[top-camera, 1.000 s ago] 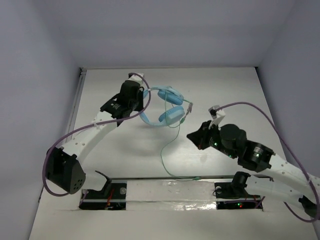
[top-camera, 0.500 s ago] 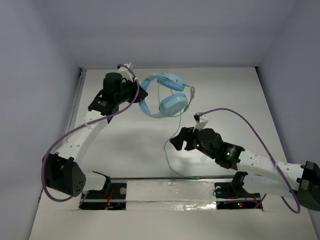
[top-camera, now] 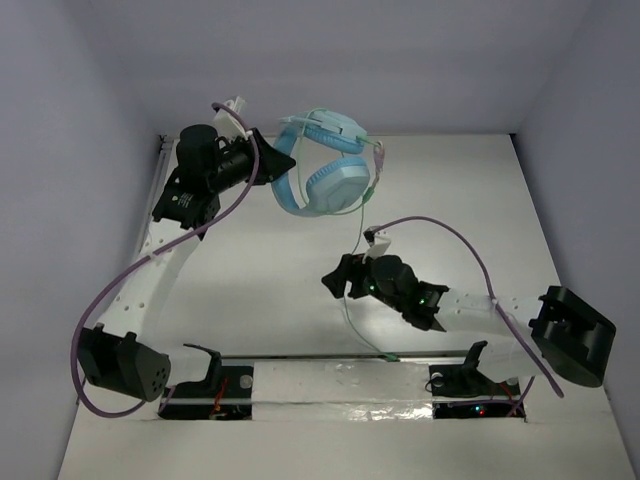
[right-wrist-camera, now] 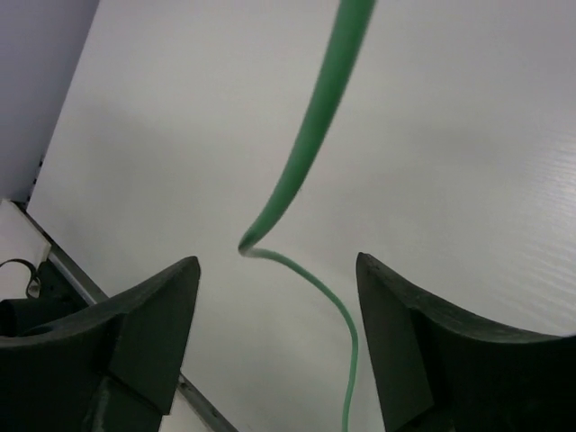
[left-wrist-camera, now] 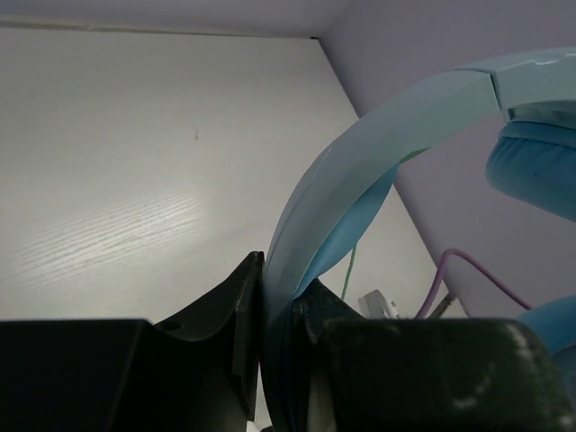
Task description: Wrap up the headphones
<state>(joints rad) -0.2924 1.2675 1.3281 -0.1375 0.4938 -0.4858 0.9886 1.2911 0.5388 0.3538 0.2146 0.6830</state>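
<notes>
Top external view: the left arm reaches up and toward the far left of the counter point(top-camera: 480, 190). The left end effector point(top-camera: 277, 164) is clamped on the curved headband of the light blue headphones point(top-camera: 335, 185) and holds them in the air, clear of the counter. The 2 earcups hang to the right of the grip, 1 outer shell facing the camera. A thin pale green cable point(top-camera: 350, 320) drops from the right side of the headphones, passes the right end effector point(top-camera: 334, 283) and runs on to the counter's near edge. The right arm lies low across the near right of the counter, with a purple robot cable point(top-camera: 440, 222) arching over it.

Left wrist view: both dark fingers point(left-wrist-camera: 220, 301) press against the headband from either side, with no gap showing. The band curves up and right to a padded earcup at the frame's edge. The green cable shows as a short line behind it.

Right wrist view: the 2 fingers point(right-wrist-camera: 148, 315) stand wide apart, holding nothing. The green cable hangs down between them, kinks, then trails toward the bottom of the frame, touching neither finger.
</notes>
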